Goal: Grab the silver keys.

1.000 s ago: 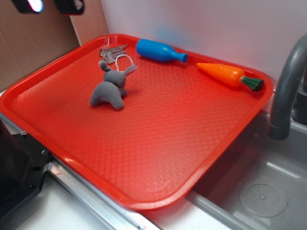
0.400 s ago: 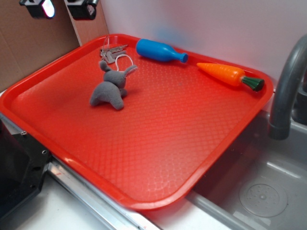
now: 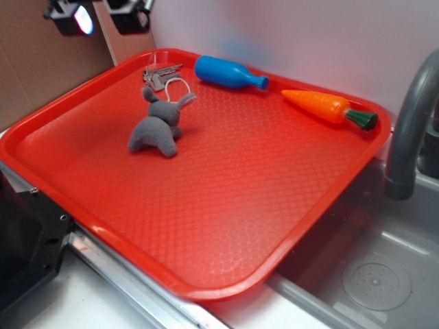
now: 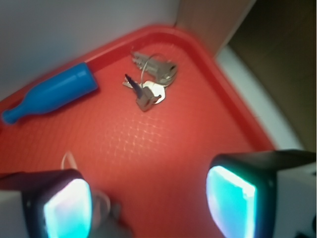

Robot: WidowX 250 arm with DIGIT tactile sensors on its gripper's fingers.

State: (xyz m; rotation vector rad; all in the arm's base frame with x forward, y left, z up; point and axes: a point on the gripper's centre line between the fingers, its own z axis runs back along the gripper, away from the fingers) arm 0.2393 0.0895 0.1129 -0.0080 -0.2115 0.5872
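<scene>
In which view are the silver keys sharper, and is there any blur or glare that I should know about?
Wrist view: the silver keys are large but slightly soft, and the pincer pads glow cyan, blurred at the bottom edge. Exterior view: the keys are small yet fairly crisp, the red tray shows mild sheen, and the pincer is cropped at the top.

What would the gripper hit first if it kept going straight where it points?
Likely bare red tray floor just short of the silver keys; the gripper, fingers apart, has nothing between. Depth is unclear.
</scene>
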